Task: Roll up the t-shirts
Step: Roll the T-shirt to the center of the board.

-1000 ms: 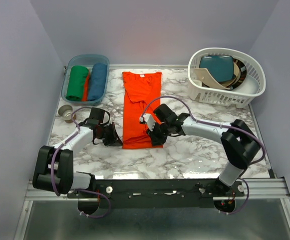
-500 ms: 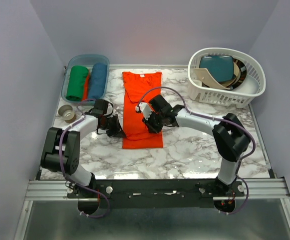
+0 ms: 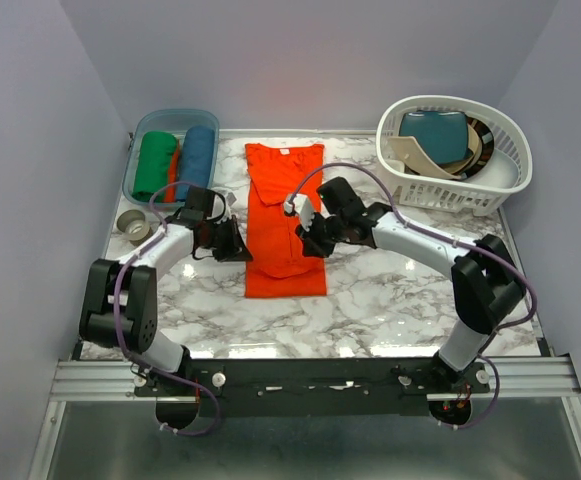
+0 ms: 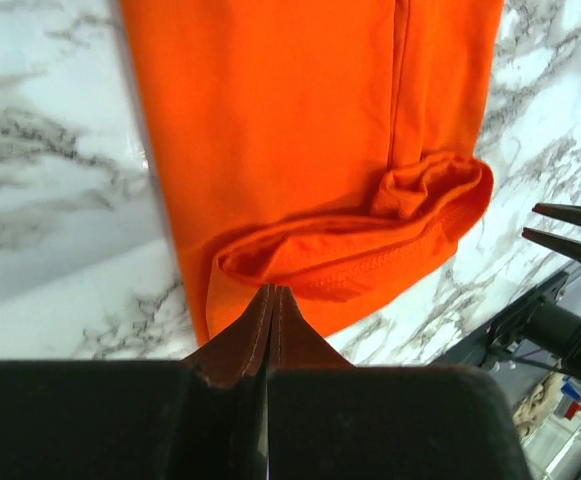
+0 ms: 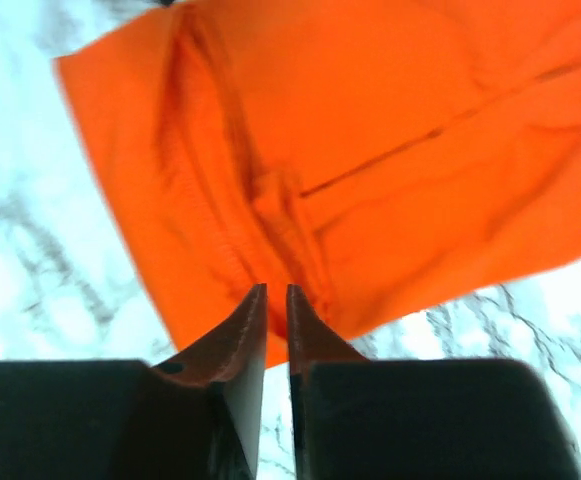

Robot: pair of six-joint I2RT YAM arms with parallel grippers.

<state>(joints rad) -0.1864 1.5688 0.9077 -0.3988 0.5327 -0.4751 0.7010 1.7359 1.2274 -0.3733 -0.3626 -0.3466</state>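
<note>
Bright even light from above; the right wrist view is blurred, its marble table (image 5: pixel 10 250) washed out.

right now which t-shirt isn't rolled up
The orange t-shirt, laid out on the table; the green roll and blue roll sit in the tub.

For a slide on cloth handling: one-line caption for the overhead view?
Left gripper and right gripper flank an orange t-shirt on a marble table.
</note>
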